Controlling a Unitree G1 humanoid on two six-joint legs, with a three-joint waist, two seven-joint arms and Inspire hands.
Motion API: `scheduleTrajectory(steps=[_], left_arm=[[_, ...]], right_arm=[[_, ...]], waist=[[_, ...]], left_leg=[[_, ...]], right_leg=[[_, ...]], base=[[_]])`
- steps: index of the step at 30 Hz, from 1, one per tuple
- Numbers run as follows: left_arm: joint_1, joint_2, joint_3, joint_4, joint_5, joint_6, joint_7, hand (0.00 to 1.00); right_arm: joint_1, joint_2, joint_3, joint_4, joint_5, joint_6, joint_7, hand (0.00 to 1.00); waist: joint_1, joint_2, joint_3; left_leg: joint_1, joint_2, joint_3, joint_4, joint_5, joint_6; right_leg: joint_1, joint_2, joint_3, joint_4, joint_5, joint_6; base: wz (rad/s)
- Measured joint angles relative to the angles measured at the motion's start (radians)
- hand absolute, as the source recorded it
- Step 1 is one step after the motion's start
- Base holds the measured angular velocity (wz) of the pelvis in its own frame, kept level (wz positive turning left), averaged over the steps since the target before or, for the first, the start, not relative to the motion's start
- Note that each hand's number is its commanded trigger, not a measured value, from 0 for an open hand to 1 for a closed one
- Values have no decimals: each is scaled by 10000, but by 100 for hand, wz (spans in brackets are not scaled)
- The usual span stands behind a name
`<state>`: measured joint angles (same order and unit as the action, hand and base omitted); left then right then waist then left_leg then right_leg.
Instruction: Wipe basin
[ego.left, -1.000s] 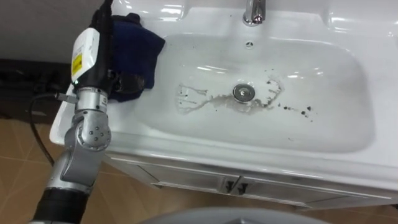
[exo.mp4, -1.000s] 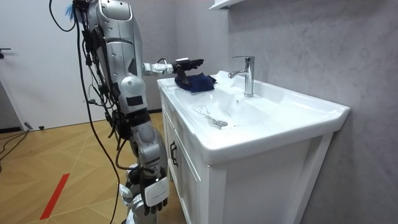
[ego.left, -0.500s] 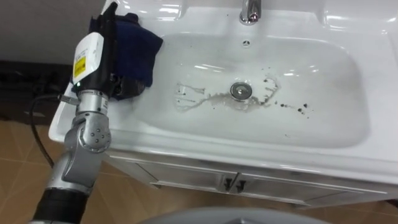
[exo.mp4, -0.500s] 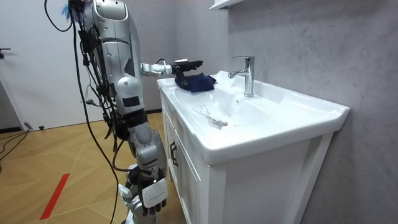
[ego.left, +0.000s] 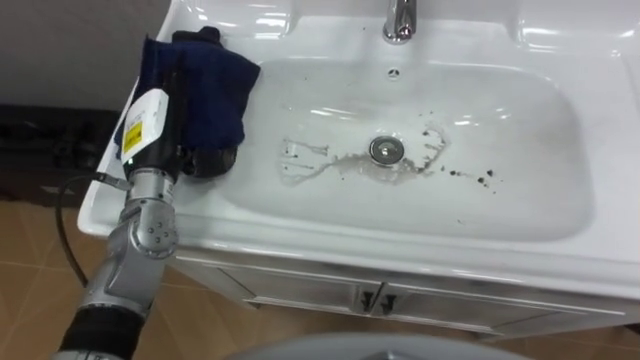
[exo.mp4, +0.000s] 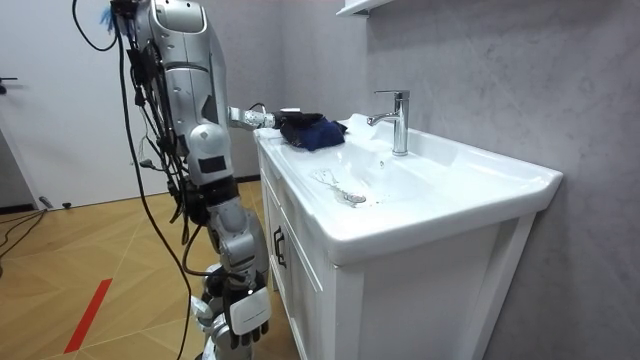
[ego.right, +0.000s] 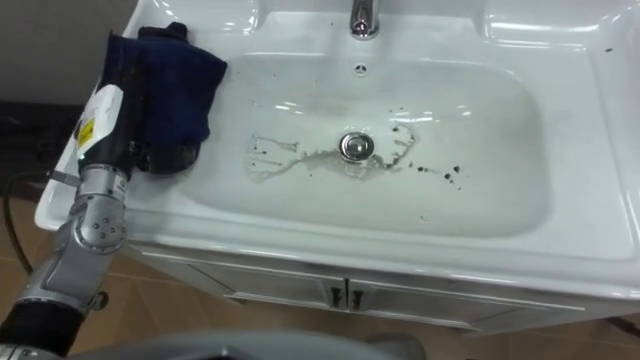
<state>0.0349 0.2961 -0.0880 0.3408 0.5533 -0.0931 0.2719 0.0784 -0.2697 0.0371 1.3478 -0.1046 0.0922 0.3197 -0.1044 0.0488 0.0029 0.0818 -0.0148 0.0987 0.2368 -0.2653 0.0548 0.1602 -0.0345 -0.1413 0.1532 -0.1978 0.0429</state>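
Left eye view: left hand (ego.left: 168, 95) on blue cloth (ego.left: 222, 90), grip impossible to tell; basin's (ego.left: 400, 235) dirty puddle (ego.left: 325, 165) lies to its right, around the drain (ego.left: 385, 150).

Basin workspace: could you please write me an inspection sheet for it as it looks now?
Surface: white basin, with wet streaks and dark specks around the drain.
Job's things: dark blue cloth bunched on the basin's left rim.
Clutter: nothing seen.
Hands: left hand lies against the cloth; right hand hangs relaxed beside the leg.
Cables: nothing seen on the basin.
Surroundings: tap, cabinet, wooden floor, grey wall.
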Motion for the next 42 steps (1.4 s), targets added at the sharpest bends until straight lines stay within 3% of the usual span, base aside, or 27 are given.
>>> scheduleTrajectory(steps=[4,6,16,21,27,42], left_arm=[[-14,-1,5,152,-35,34,-32,0],[-114,-2,5,320,-34,69,-116,100],[-498,-154,141,1216,290,-8,35,100],[-705,-547,977,1591,306,-6,126,100],[-1025,-547,1320,2056,287,-5,214,100],[-1175,-747,1637,2449,247,-6,220,100]], right_arm=[[29,0,1,-205,-39,187,7,0],[39,1,1,-204,-52,220,36,0],[59,31,-5,-307,-224,629,115,0],[229,35,-48,-666,-249,849,136,0],[220,36,-203,-743,-632,851,243,0],[182,36,-200,-734,-693,935,241,0]], waist=[[-13,-23,-2],[-14,-41,-8],[60,-64,-31],[103,-90,-78],[270,-166,-166],[308,-172,-168]], left_leg=[[-4,15,54,-6,19,-32],[-4,17,54,-36,23,-39],[279,29,186,-139,43,-72],[664,68,370,-359,80,-129],[720,103,453,-400,101,-164],[882,112,444,-475,124,-197]], right_leg=[[5,27,5,1,13,-21],[24,44,12,6,30,-51],[165,76,126,20,53,-87],[357,127,182,20,51,-89],[356,174,289,11,54,-123],[486,185,300,-4,40,-154]], base=[[-4],[0],[-4],[-11],[-5],[0]])
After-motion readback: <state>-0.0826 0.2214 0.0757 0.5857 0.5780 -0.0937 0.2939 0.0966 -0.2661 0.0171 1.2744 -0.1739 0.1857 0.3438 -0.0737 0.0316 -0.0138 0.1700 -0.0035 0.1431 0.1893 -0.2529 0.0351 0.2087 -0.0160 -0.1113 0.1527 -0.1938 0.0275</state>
